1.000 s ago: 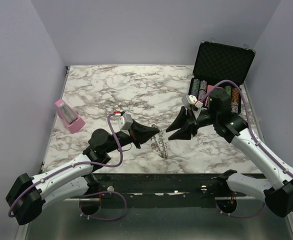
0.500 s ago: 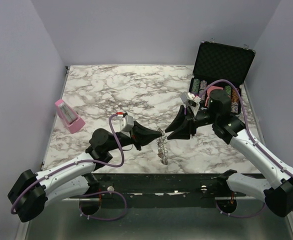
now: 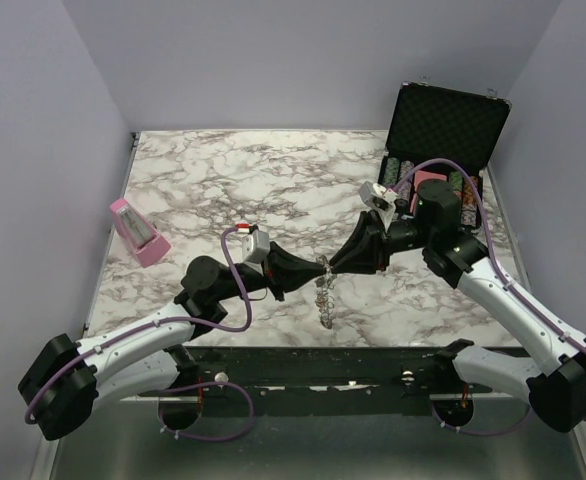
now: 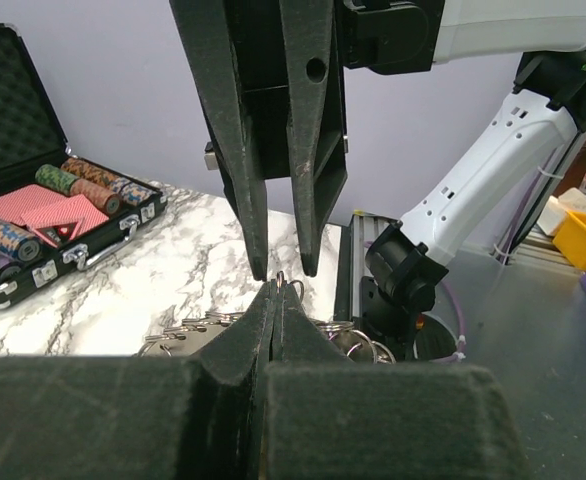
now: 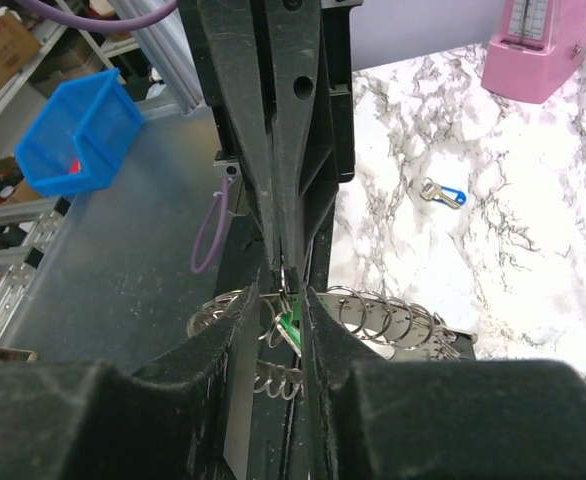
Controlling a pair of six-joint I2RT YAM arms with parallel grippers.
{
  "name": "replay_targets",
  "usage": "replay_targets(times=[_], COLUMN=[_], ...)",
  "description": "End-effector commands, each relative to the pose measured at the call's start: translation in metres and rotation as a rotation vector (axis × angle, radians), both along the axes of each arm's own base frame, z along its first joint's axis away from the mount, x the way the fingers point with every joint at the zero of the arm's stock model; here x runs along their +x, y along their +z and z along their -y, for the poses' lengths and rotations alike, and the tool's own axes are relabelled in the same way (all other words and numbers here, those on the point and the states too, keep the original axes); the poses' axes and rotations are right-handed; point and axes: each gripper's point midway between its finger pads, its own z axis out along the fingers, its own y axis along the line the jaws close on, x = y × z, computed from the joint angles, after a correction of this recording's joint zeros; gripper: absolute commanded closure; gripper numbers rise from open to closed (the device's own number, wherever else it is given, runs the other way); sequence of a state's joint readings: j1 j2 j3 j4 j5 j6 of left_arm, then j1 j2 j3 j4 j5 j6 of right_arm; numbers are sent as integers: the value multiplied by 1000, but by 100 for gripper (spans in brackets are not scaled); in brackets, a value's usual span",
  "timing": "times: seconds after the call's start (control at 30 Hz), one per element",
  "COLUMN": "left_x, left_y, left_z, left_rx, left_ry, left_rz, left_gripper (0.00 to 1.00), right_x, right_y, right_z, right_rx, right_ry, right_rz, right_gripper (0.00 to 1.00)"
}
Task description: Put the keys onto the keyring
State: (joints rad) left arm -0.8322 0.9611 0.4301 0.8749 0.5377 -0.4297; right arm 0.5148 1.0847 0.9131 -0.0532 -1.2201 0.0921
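**While one arm holds the ring, the other closes in to take it**

Just below the middle of the overhead view, the two grippers meet tip to tip above the marble table (image 3: 273,170). The left gripper (image 3: 316,268) is fully closed, pinching the keyring (image 3: 324,296), which hangs from its tips towards the table's near edge. The right gripper (image 3: 337,262) faces it with its jaws only narrowly apart. In the right wrist view a green key (image 5: 289,331) sits in that gap, low and centre in the frame, against the ring's coils. A sliver of space shows on either side, so I judge it is not clamped.

This looks like a handover, with the ring steadied on one side and about to be taken from the other. Whether the green key is already on the ring is too small to tell.

Next, the right jaws need to close squarely on the ring at the left gripper's tips. The left gripper's release should follow while the right grip stays firm.

A blue key (image 5: 443,192) lies loose on the table, at the right of the right wrist view, waiting its turn.
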Motion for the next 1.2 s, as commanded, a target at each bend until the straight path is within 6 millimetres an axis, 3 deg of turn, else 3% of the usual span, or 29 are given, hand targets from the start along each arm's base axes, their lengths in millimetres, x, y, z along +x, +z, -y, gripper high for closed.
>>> replay_targets(times=[0.0, 0.23, 0.47, 0.67, 0.8, 0.97, 1.17], left_x=[-6, -4, -3, 0, 0, 0, 2], left_y=[35, 35, 34, 29, 23, 14, -1], left_z=[-2, -1, -1, -2, -2, -6, -11], left_rx=[-88, -94, -93, -79, -40, 23, 142], left_ry=[-26, -24, -20, -2, 4, 23, 54], left_rz=[78, 68, 61, 35, 16, 8, 24], left_gripper=[100, 100, 100, 100, 85, 56, 47], right_x=[7, 5, 2, 3, 4, 6, 14], right_y=[-12, -18, -16, -11, -12, -20, -40], right_z=[0, 1, 1, 1, 3, 6, 12], right_rx=[-32, -46, -38, -29, -49, -89, -176], right_ry=[-36, -31, -6, 13, 10, 0, -21], right_rz=[-20, -26, -4, 38, 77, 97, 147], right_gripper=[70, 77, 99, 100, 100, 100, 100])
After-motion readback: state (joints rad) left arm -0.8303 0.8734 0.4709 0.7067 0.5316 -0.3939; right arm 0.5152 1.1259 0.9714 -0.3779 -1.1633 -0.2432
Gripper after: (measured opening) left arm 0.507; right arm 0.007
